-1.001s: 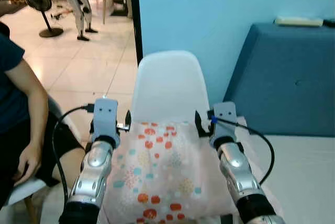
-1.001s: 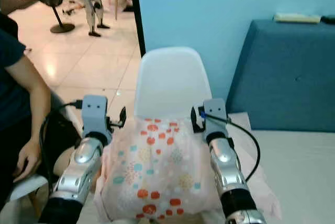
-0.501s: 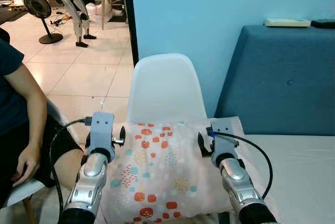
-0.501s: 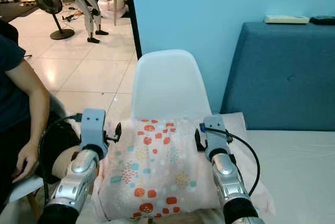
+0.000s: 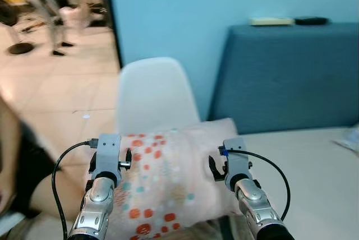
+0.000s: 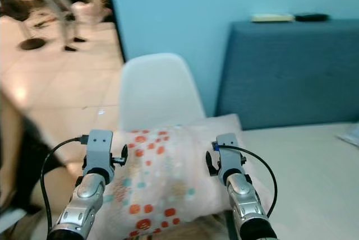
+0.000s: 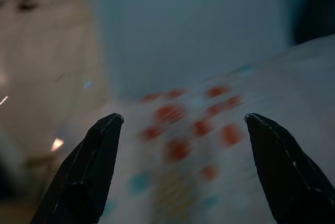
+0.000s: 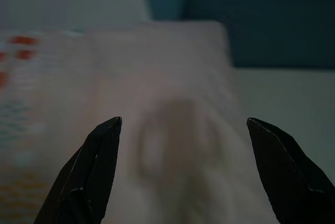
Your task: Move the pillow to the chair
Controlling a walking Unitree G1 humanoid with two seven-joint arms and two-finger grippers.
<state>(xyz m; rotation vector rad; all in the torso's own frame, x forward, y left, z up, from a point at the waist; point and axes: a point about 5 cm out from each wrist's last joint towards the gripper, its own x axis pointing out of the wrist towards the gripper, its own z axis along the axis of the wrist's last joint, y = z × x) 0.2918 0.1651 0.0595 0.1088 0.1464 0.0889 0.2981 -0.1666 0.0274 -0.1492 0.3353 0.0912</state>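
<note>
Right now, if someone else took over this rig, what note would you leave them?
Left hand: open, at the pillow's left edge.
Right hand: open, at its right edge.
The pillow sits between the two arms, in front of the white chair. Whether it rests on the seat cannot be told.
Done: pillow carried up to the chair.
Left: confirm it is seated, then draw both arms back.

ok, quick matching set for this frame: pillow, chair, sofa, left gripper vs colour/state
1 pillow
2 chair
3 sofa
4 left gripper

a white, beyond the pillow
b open, fingers either side of the dots
c dark blue, against the wall
d pale with red and teal dots, between both arms

Pairs: 1-d, 2-a, 3-c, 4-b
</note>
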